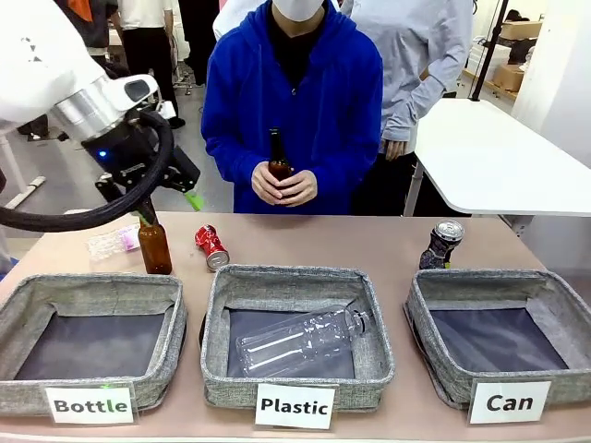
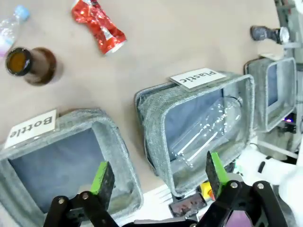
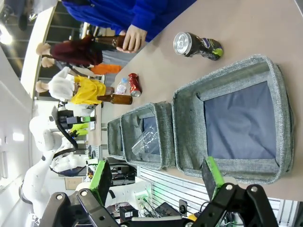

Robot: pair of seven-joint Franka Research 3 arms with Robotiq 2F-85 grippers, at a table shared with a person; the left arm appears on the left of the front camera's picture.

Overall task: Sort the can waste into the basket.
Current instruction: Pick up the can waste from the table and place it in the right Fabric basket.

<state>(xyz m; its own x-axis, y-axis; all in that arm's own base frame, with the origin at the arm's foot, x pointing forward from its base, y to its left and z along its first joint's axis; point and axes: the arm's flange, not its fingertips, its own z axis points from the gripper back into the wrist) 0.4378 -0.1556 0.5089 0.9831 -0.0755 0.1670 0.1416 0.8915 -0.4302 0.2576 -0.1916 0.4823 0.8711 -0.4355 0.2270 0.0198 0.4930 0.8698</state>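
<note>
Two cans lie on the tabletop outside the Can basket: red can, long axis slanting, nearest the wide-open left gripper; dark can just behind the basket's far rim, nearer the wide-open right gripper.

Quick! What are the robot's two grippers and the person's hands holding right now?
Left gripper: open, empty.
Right gripper: open, empty.
Person's hands: holding a brown bottle.

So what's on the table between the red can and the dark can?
Nothing; the front view shows bare table between the red can and the dark can.
</note>
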